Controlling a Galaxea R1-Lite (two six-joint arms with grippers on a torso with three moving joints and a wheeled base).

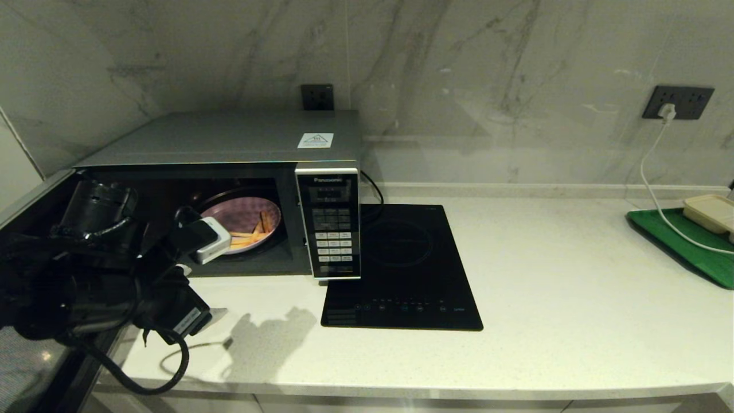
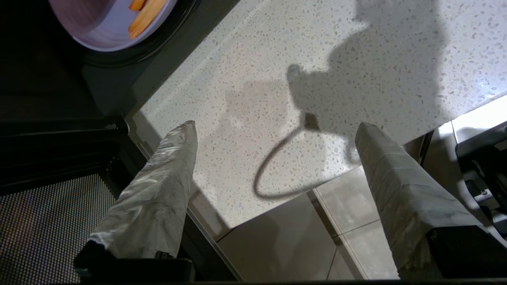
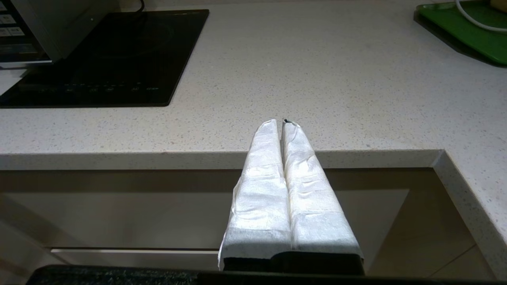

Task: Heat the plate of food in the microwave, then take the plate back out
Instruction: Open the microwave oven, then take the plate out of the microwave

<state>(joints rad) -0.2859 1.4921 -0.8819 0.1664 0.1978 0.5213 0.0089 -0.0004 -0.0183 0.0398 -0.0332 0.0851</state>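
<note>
The silver microwave [image 1: 229,137] stands at the back left with its door [image 1: 34,367] swung open to the left. Inside, on the turntable, sits the lilac plate [image 1: 243,218] with a few orange fries [image 1: 252,232]; the left wrist view catches its edge [image 2: 107,27]. My left arm [image 1: 114,287] hangs in front of the opening. Its gripper [image 2: 277,124] is open and empty, pointing down over the counter's front edge beside the door, apart from the plate. My right gripper [image 3: 282,122] is shut on nothing, parked before the counter edge, out of the head view.
A black induction hob [image 1: 401,269] lies right of the microwave's button panel [image 1: 334,223]. At the far right a green tray [image 1: 688,241] holds a beige lidded box [image 1: 714,211]; a white cable [image 1: 654,189] runs to a wall socket.
</note>
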